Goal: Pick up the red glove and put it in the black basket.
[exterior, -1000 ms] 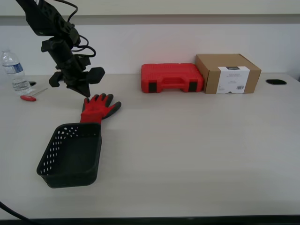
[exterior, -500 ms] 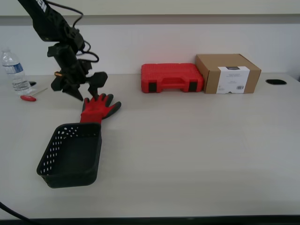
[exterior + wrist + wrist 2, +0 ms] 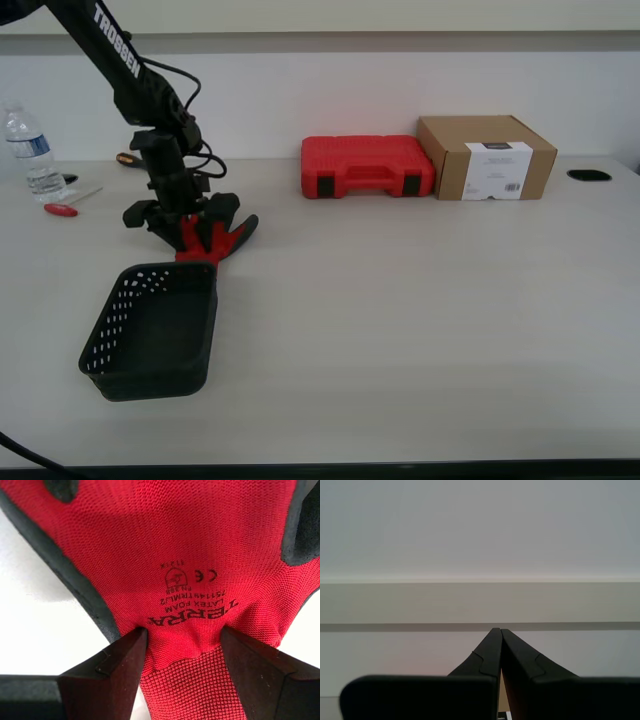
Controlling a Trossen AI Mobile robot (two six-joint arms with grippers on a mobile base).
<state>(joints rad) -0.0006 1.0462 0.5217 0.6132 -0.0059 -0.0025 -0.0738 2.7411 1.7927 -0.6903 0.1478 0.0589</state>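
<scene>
My first gripper (image 3: pixel 182 652) is down on the red glove (image 3: pixel 212 234), jaws part-open and straddling the narrow wrist section just above the cuff; fabric sits between both tips but isn't pinched yet, no bunching visible. In the exterior view the glove lies flat on the table (image 3: pixel 420 310), at about 12 o'clock from the black basket (image 3: pixel 152 330), cuff end just at the basket's far rim, fingertips pointing away toward 1 o'clock. The first wrist view shows knit back with printed label facing up, dark coating wrapping the edges.

Handling, as a judgement: light, soft, floppy knit; will drape and dangle once lifted, no fragility. Coated parts are grippy, knit compresses easily, so the jaws need to close nearly fully to hold. The wrist is a fair hold point: narrow, fits the jaw span. Hanging fingers could catch the basket rim, so lift high before carrying toward 6 o'clock.

My second gripper (image 3: pixel 499 645) has its tips pressed together, holding nothing, facing a blank wall; not seen in the exterior view.
</scene>
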